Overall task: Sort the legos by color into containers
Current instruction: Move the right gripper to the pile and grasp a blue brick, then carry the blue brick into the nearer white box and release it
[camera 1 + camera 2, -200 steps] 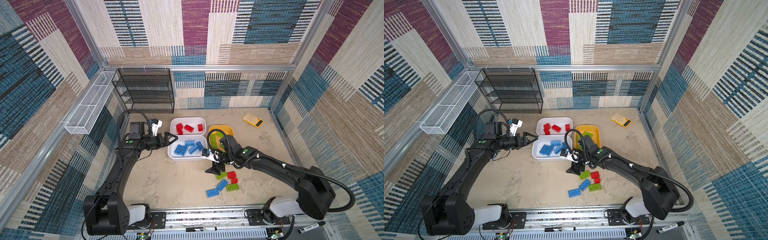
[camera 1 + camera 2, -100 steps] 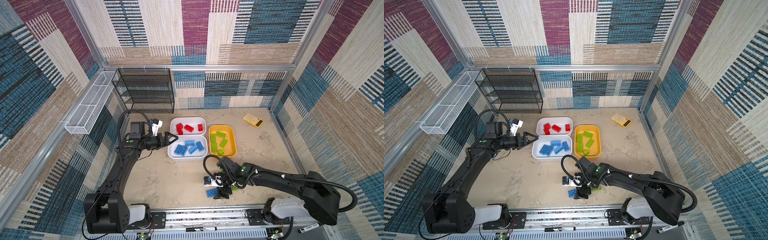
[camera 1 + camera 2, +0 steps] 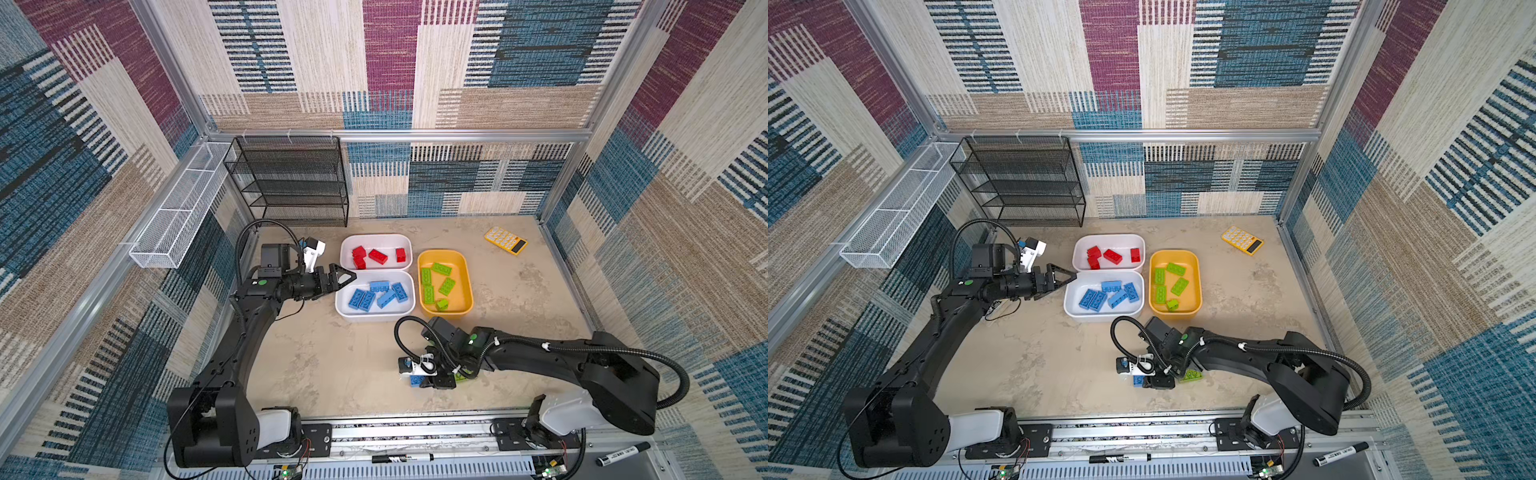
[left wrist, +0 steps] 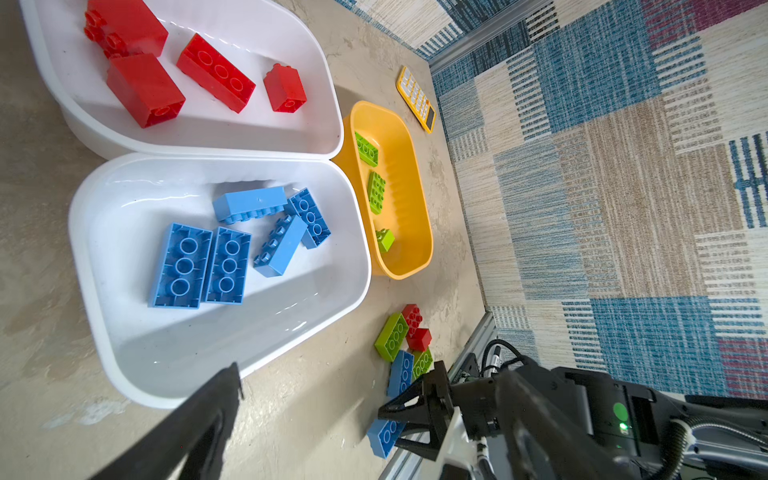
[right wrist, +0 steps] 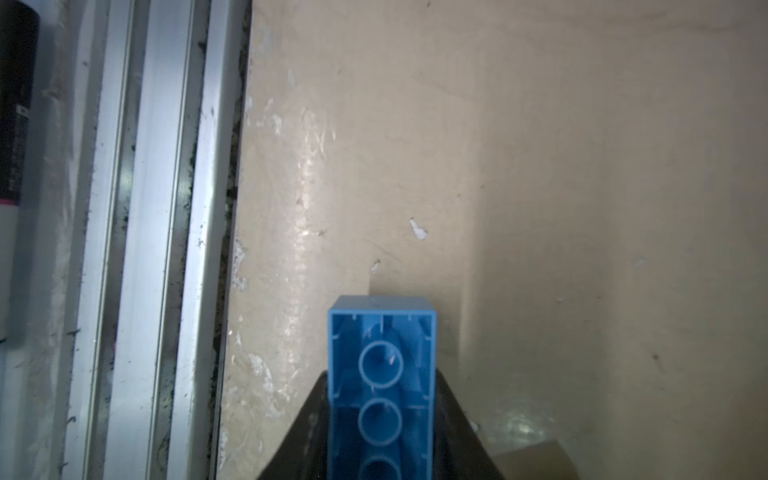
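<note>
Right wrist view crops gripped blue lego (image 5: 382, 332).

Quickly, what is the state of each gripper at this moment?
Left gripper: open, holding nothing.
Right gripper: closed on a blue brick.

Mid-table: tubs (image 3: 375, 317); loose legos (image 4: 391, 337) before them; calculator (image 3: 505, 240) behind, right.
</note>
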Tool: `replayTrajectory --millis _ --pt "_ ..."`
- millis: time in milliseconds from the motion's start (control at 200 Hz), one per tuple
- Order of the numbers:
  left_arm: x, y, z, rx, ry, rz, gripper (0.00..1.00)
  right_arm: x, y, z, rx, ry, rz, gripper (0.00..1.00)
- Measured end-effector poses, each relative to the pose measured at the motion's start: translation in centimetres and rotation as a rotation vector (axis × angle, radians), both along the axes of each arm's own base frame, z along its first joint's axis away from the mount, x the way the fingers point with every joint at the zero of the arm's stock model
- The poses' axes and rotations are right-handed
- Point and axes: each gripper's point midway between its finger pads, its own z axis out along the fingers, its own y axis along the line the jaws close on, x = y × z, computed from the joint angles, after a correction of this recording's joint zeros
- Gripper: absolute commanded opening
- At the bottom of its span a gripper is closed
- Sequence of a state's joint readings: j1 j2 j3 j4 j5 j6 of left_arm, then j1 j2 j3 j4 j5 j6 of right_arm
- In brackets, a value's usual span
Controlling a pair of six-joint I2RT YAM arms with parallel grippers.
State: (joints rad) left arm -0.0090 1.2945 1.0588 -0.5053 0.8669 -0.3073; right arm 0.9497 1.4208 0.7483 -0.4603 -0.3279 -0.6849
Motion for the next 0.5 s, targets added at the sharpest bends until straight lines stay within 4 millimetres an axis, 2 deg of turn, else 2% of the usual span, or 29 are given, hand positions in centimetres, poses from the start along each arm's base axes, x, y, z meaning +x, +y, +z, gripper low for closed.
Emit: replayTrajectory --millis 100,250,381,496 --pt "-0.1 0.0 0.2 0.000 -0.002 0.000 0.98 2.4 1.4 3.3 0.078 -0.049 -0.041 0.32" --pt "-0.2 0.0 0.8 0.002 -0.016 -0.002 0.98 8.7 3.0 7.9 0.185 -0.127 -0.149 0.32" --pt "-0.3 0.0 0.8 0.004 -0.014 -0.003 0.98 13.8 4.7 9.2 0.211 -0.184 -0.182 0.32" --pt "-0.6 0.1 1.0 0.011 -0.022 -0.002 0.98 17.4 6.5 9.0 0.220 -0.213 -0.178 0.33"
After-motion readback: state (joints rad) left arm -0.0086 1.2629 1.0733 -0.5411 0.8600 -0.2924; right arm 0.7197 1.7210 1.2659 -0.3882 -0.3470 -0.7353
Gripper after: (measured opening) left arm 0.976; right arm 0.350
